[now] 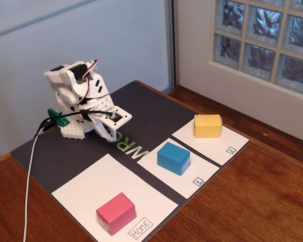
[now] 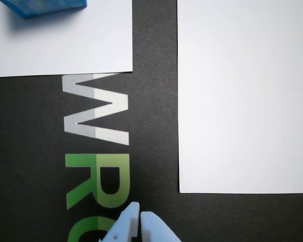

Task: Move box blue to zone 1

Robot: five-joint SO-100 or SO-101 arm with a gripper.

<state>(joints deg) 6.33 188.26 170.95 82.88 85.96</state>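
**Blue box already on the sheet marked 1, our fingers folded back and empty**

In the fixed view we see the box blue [image 1: 173, 158] sitting at the centre of the frame on zone 1 [image 1: 202, 174], the middle white sheet with the small boxed "1" at its lower right corner. The box rests wholly inside the sheet's edges, its long axis running from upper left to lower right of that frame. We judge the placing as good as done.

Our fingers [image 1: 112, 132] are tucked in by the arm's base at the left of the fixed view, above the dark mat [image 1: 50, 156], well apart from the box. In the wrist view the fingers [image 2: 140, 218] show at the bottom edge with their tips pressed together and nothing between them. From there the box blue [image 2: 43, 7] lies at the upper left corner of the frame, only its near edge showing, on the white sheet [image 2: 60, 45].

So any further move would run forward and to the upper left of the wrist frame. The pink box [image 1: 115, 212] on the HOME sheet [image 1: 91, 184] and the yellow box [image 1: 207, 125] each stand clear on the desk [image 1: 262, 201].
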